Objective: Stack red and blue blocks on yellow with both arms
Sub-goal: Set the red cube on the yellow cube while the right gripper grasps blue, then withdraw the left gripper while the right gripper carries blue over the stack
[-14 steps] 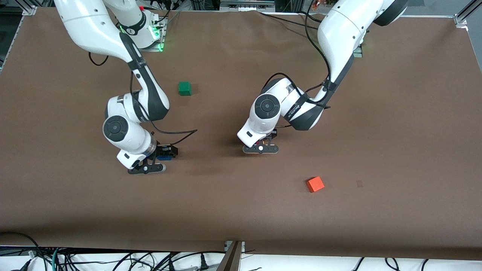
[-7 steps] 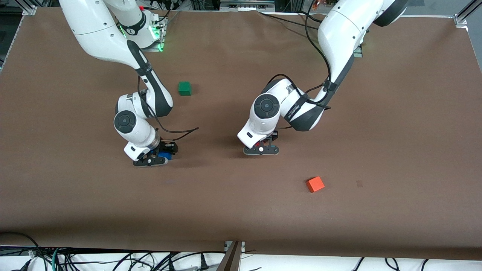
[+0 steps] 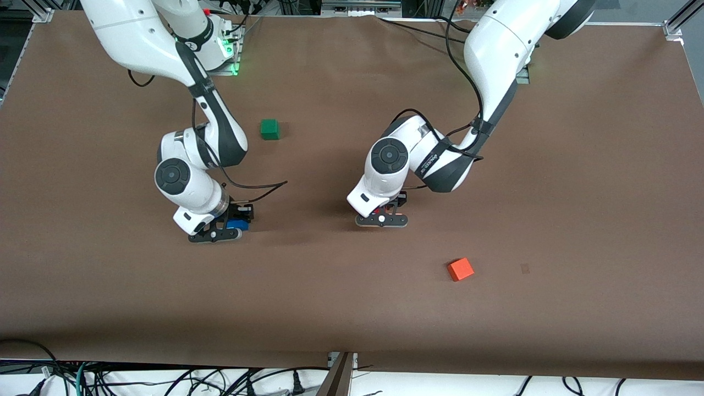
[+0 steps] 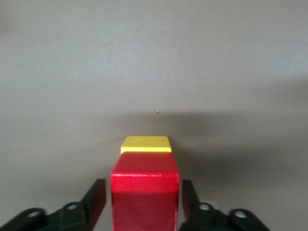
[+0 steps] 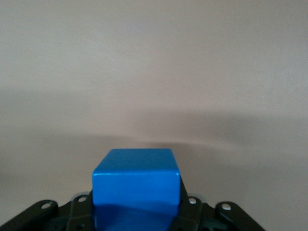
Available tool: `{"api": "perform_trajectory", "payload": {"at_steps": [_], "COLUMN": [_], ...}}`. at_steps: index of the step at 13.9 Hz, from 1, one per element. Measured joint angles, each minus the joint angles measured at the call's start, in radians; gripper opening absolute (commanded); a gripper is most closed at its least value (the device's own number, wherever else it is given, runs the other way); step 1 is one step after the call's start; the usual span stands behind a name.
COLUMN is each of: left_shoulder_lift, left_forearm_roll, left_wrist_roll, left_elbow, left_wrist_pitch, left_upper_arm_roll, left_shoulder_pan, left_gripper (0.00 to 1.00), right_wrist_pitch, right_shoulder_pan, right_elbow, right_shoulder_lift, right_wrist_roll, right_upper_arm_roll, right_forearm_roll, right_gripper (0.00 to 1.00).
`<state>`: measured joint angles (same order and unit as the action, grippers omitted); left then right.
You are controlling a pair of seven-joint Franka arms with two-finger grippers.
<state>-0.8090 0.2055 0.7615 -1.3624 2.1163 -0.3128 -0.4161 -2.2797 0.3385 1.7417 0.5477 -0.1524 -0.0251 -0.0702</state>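
My left gripper [image 3: 381, 219] is low over the middle of the table. In the left wrist view its fingers [image 4: 97, 197] stand on either side of the red block [image 4: 145, 192] with a thin gap on each side, so it is open. The red block sits over the yellow cube [image 4: 146, 144], whose edge shows just past it. I cannot tell whether they touch. In the front view the yellow cube is hidden and only a bit of red [image 3: 375, 211] shows. My right gripper [image 3: 215, 234] is shut on the blue block [image 3: 238, 224], which also shows in the right wrist view [image 5: 136, 185], just above the table.
A green cube [image 3: 269, 128] lies farther from the front camera, between the two arms. An orange cube [image 3: 460, 269] lies nearer to the front camera, toward the left arm's end. The brown table [image 3: 577, 192] is otherwise bare.
My right gripper with the blue block has come down a little and drifted back. My left gripper has barely moved.
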Motion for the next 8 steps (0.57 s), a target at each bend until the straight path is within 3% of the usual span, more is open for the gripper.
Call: {"api": "perform_trajectory", "payload": {"at_steps": [4,8], "left_shoulder_lift": [0.01,0.152], "left_forearm_roll": [0.0,-0.033], "left_wrist_roll": [0.001,-0.014], "left_elbow": [0.039,0.086], "left_wrist_pitch": [-0.043,-0.171], "left_upper_arm_roll": [0.001,0.004], "left_shoulder_pan": [0.018,0.142], "left_gripper": [1.0,1.0], "right_wrist_pitch": [0.262,0.314], "right_shoulder_pan": [0.068,0.166], "right_elbow": [-0.232,-0.317], "right_shoulder_lift": [-0.011,0.019], "right_wrist_roll": [-0.05,-0.205], "right_upper_arm_roll": [0.004,0.007], "right_forearm_roll": [0.0,-0.001], "right_gripper": [0.16,0.16]}}
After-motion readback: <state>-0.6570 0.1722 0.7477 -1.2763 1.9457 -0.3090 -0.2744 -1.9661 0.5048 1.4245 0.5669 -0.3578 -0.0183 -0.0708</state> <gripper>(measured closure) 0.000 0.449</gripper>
